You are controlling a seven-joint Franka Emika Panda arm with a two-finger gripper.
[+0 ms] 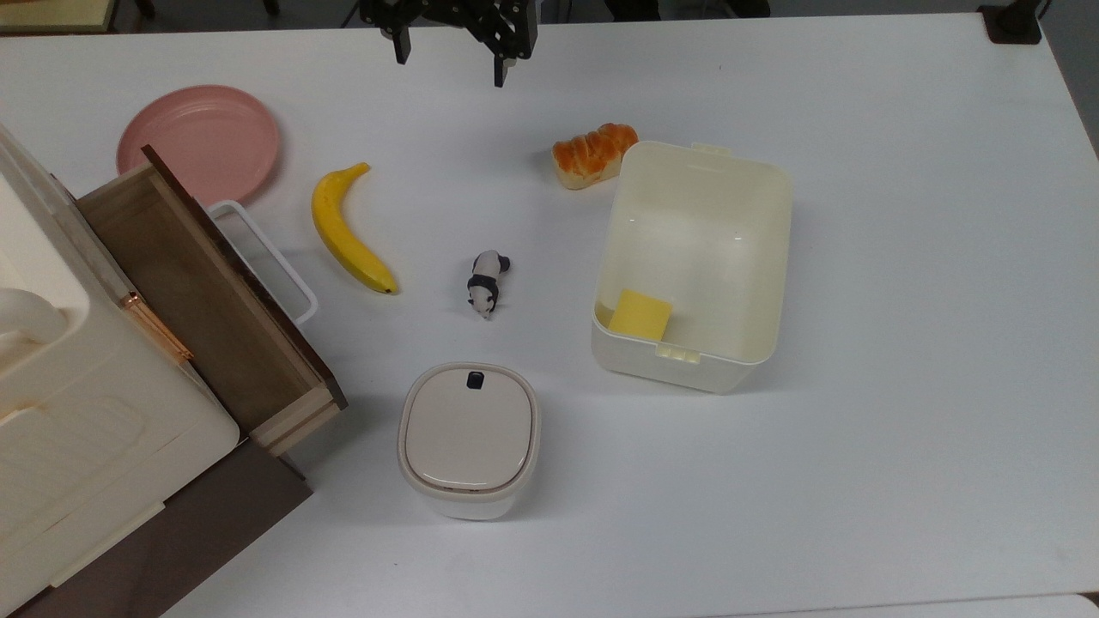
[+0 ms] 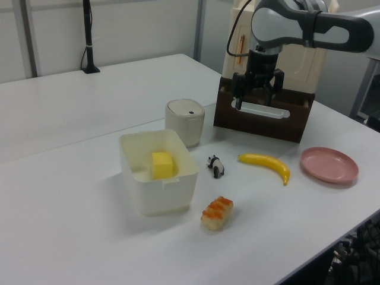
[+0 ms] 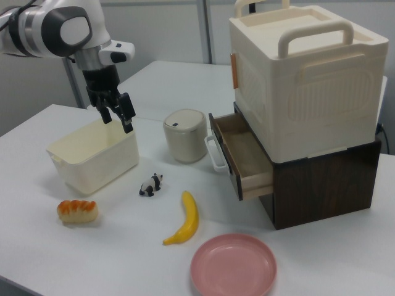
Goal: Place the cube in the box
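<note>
While the gripper [image 1: 449,60] hangs empty with fingers spread at the top view's twelve o'clock, the cube [image 1: 640,315] sits inside the box [image 1: 755,180], toward its seven o'clock corner, on the surface [image 1: 901,257].
</note>
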